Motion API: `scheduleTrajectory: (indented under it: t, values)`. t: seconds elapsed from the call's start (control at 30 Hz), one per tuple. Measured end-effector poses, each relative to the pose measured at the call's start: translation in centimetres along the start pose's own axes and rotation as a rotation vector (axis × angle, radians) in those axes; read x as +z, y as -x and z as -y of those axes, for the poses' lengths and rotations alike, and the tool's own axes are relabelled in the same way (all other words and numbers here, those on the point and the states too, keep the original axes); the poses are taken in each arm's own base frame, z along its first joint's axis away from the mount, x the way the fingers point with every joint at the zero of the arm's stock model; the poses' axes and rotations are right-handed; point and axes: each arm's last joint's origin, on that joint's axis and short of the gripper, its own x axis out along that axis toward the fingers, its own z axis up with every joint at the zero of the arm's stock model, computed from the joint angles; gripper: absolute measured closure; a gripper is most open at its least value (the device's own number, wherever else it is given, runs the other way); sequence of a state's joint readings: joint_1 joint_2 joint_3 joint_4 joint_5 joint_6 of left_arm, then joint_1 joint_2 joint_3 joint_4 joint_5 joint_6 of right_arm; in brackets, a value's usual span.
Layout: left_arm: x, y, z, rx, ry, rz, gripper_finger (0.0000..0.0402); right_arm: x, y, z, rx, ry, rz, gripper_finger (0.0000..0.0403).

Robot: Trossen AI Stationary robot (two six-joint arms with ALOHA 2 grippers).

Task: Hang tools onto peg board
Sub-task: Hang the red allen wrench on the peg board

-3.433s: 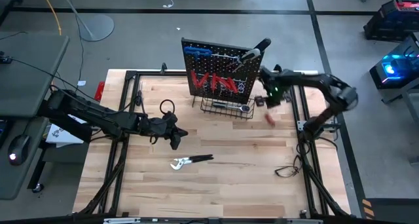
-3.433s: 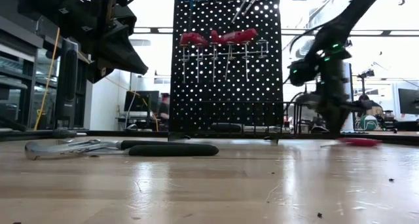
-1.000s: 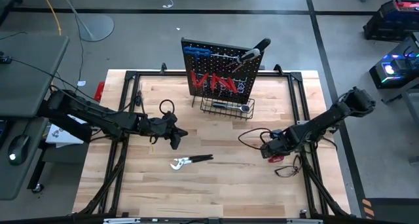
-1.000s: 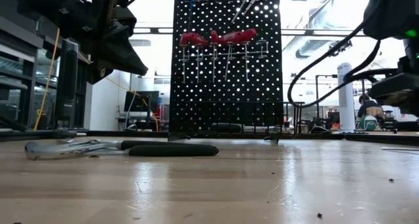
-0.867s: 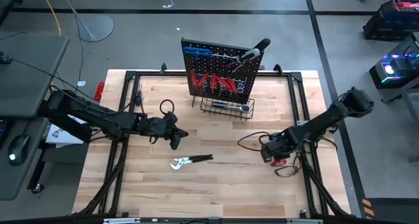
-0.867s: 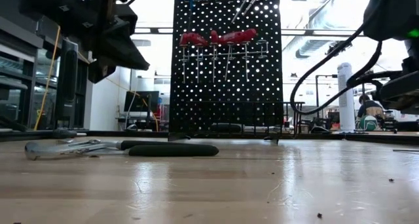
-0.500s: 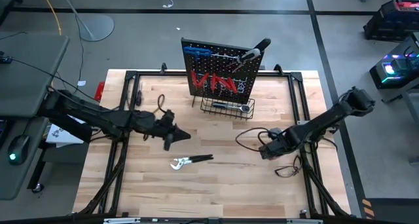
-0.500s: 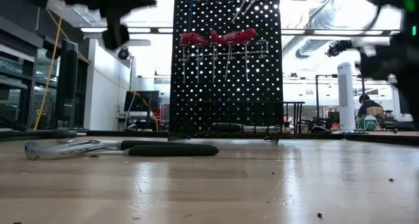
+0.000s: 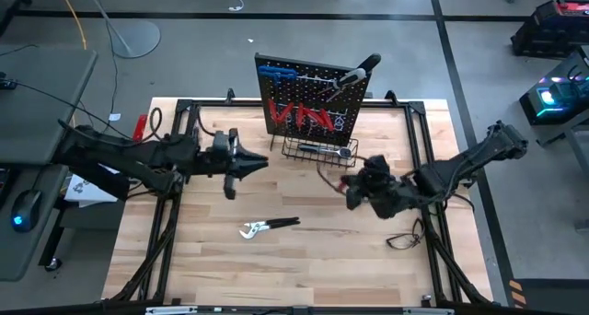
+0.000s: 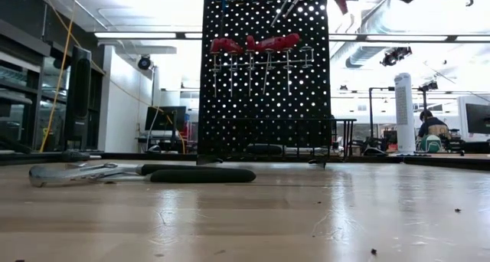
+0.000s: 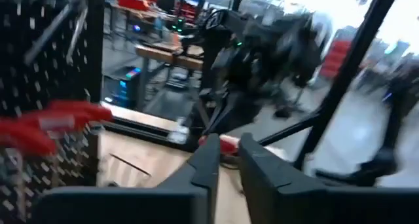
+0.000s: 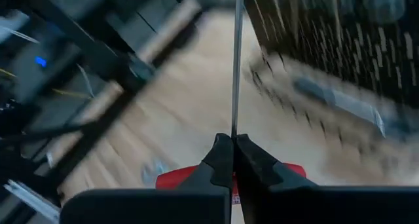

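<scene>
red-handled screwdriver point(image 12: 237, 86) with a thin steel shaft is clamped between the closed fingers of the right gripper point(image 9: 354, 192), raised in front of the black perforated metal peg board point(image 9: 308, 99) (upright at the table's rear). left gripper point(image 9: 253, 165) hovers left of the board, fingers slightly apart, empty. silver pliers with black handles point(image 9: 267, 227) lie on the wooden table point(image 9: 304, 260).

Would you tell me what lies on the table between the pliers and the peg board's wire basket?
Only bare wooden table; the high view shows nothing between the pliers and the wire basket.
</scene>
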State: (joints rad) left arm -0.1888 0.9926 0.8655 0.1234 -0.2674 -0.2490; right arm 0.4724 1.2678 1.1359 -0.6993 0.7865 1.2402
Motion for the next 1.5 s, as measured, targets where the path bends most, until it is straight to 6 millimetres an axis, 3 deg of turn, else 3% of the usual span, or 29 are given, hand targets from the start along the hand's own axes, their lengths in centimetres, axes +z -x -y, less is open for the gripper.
scheduleTrajectory:
  t: [0.27, 0.43, 0.6, 0.83, 0.93, 1.0, 1.17, 1.2, 1.5]
  values:
    - [2.5, -4.4, 1.3, 0.134, -0.165, 0.032, 0.0231, 5.5, -0.7, -4.2, 0.098, 0.242, 0.250, 0.0403]
    - [4.0, -6.8, 2.1, 0.196, -0.266, 0.052, 0.0169, 6.5, -3.1, -6.5, 0.032, 0.363, 0.284, 0.0403]
    - [4.7, -8.3, 2.6, 0.256, -0.287, 0.066, 0.0145, 6.8, -5.0, -9.2, 0.001, 0.446, 0.301, 0.0403]
    - [4.5, -8.7, 2.6, 0.271, -0.263, 0.065, 0.0145, 7.2, -6.0, -11.9, -0.018, 0.559, 0.329, 0.0403]
    - [4.6, -8.6, 2.7, 0.269, -0.262, 0.068, 0.0161, 7.2, -6.1, -12.1, -0.023, 0.568, 0.323, 0.0403]
    - [4.6, -8.5, 2.9, 0.277, -0.261, 0.069, 0.0197, 7.2, -6.1, -12.1, -0.028, 0.568, 0.325, 0.0403]
    - [5.0, -8.1, 3.0, 0.265, -0.258, 0.081, 0.0364, 7.3, -6.1, -12.1, -0.057, 0.553, 0.347, 0.0403]
    - [5.1, -7.9, 3.0, 0.264, -0.258, 0.084, 0.0382, 7.3, -6.1, -12.1, -0.056, 0.553, 0.347, 0.0403]
    - [5.3, -7.7, 3.0, 0.261, -0.260, 0.085, 0.0400, 7.4, -6.0, -12.1, -0.049, 0.549, 0.348, 0.0403]
